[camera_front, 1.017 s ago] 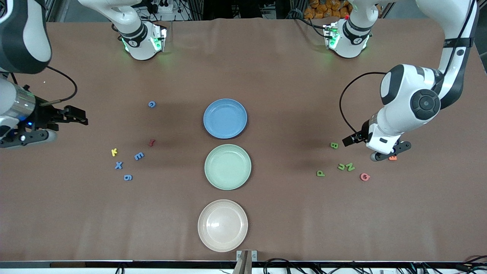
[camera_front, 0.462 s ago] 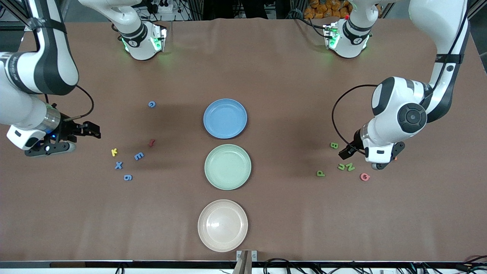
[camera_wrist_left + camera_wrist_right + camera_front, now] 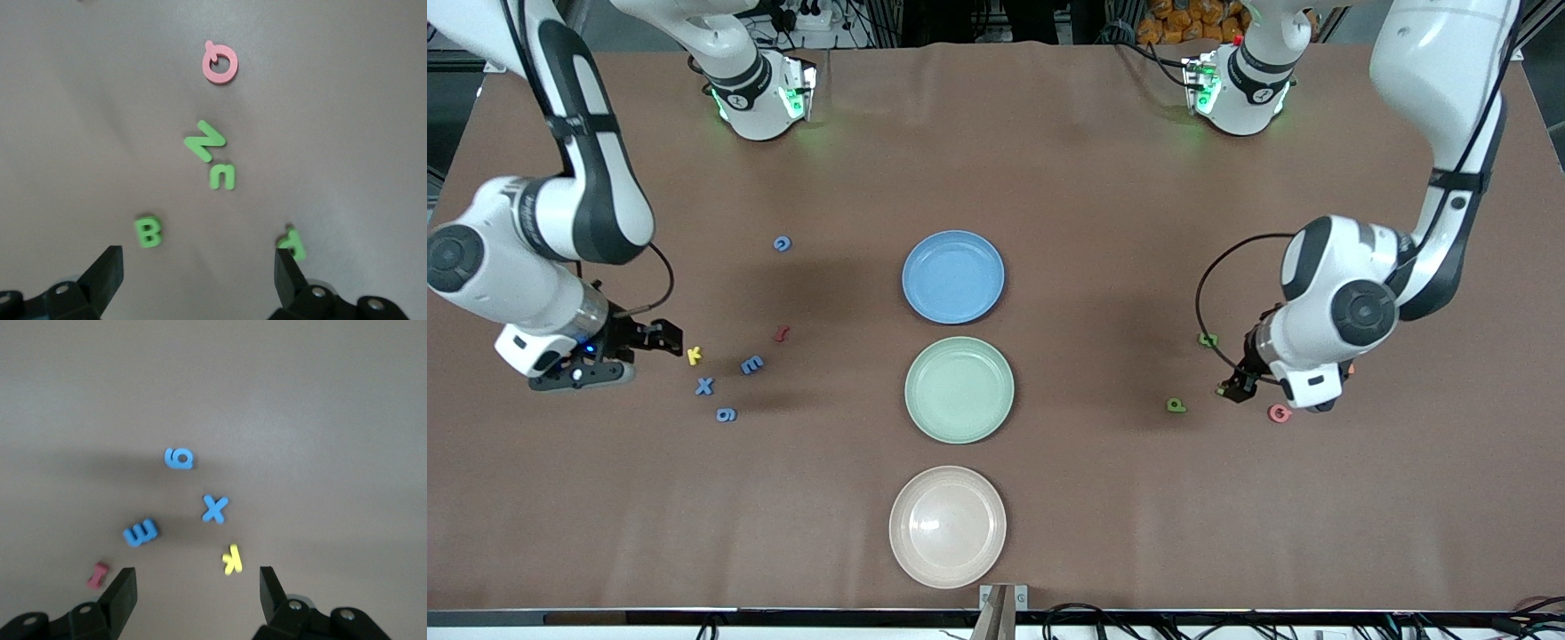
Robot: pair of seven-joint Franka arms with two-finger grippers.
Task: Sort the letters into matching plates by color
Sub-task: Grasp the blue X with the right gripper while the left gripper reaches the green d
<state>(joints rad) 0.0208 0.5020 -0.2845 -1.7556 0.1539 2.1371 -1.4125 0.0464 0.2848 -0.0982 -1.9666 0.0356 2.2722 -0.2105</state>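
The blue plate (image 3: 953, 277) and the mint green plate (image 3: 959, 389) lie mid-table. Toward the right arm's end lie a blue X (image 3: 704, 386), E (image 3: 752, 364), 6 (image 3: 727, 414), another blue letter (image 3: 782, 244), a yellow K (image 3: 694, 356) and a dark red I (image 3: 781, 333). My right gripper (image 3: 660, 338) is open and empty beside the K (image 3: 231, 559). Toward the left arm's end lie a green B (image 3: 1208, 339), P (image 3: 1176, 405) and a pink Q (image 3: 1280, 412). My left gripper (image 3: 1232, 391) is open and empty over the green N (image 3: 205, 141) and U (image 3: 222, 177).
A cream-white plate (image 3: 948, 526) lies nearer the front camera than the green plate. An orange letter (image 3: 1350, 368) peeks out from under the left arm's wrist. Both arm bases stand at the table's back edge.
Both arms have swung in toward the letter groups. The right gripper has come down beside the yellow K. The left gripper has moved over the green N and U.
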